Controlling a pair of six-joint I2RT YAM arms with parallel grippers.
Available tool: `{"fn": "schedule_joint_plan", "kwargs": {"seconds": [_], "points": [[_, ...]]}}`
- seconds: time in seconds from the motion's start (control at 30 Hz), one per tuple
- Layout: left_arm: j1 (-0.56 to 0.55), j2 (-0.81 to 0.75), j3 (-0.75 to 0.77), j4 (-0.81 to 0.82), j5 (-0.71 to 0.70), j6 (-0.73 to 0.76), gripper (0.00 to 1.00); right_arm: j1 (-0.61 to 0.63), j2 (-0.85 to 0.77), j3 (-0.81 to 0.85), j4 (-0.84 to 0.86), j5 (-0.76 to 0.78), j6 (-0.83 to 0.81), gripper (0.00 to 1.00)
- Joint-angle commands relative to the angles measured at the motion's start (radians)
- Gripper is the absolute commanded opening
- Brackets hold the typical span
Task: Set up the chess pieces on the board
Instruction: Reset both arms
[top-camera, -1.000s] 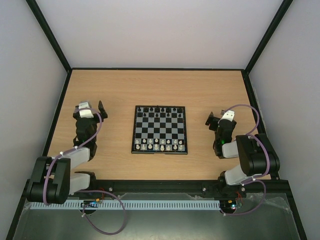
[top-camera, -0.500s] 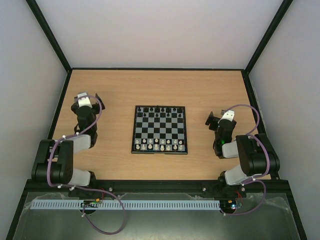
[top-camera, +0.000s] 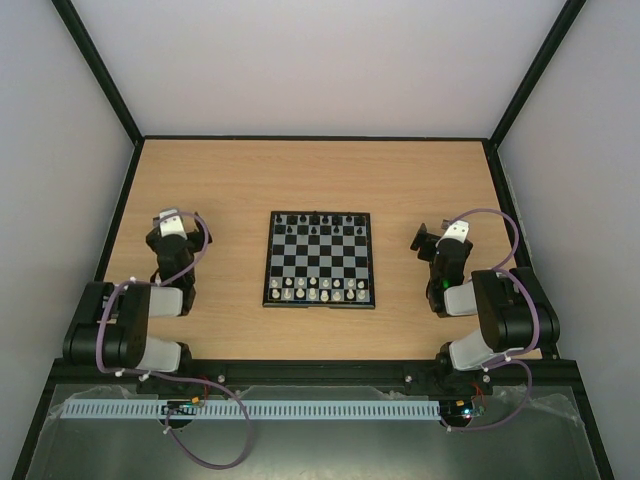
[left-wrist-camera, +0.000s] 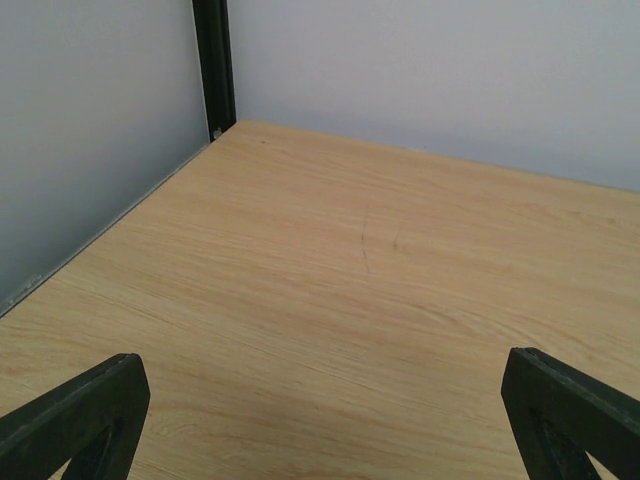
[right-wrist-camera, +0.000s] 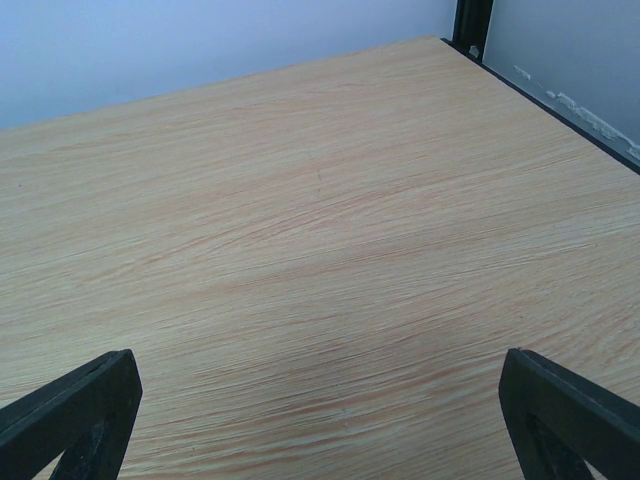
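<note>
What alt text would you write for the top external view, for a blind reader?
A small chessboard lies in the middle of a wooden table, black chess pieces along its far side, white pieces along its near side. The left gripper and right gripper stand open and empty, one at each side of it.

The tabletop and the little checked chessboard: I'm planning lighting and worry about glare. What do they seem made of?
Pale wood-look tabletop: likely laminate or veneer, matt; fine even grain, no bright reflections. Small black-and-pale checked chessboard: perhaps plastic or printed card, thin black border; flat, no sheen visible, but too small to tell.
</note>
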Motion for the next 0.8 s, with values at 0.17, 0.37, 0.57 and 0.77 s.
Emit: {"fn": "schedule_joint_plan", "kwargs": {"seconds": [0.17,0.37,0.57,0.77], "points": [[0.008,0.111,0.049,0.113,0.087,0.031,0.99,0.001,0.001,0.000,0.054,0.009,-0.012,0.98],[0.005,0.129,0.040,0.139,0.125,0.057,1.00,0.002,0.000,0.001,0.056,0.010,-0.012,0.99],[0.005,0.138,0.039,0.146,0.125,0.056,1.00,0.001,0.001,0.001,0.055,0.009,-0.013,0.99],[0.007,0.137,0.033,0.157,0.129,0.056,0.99,0.001,0.000,0.001,0.055,0.009,-0.013,0.99]]}}
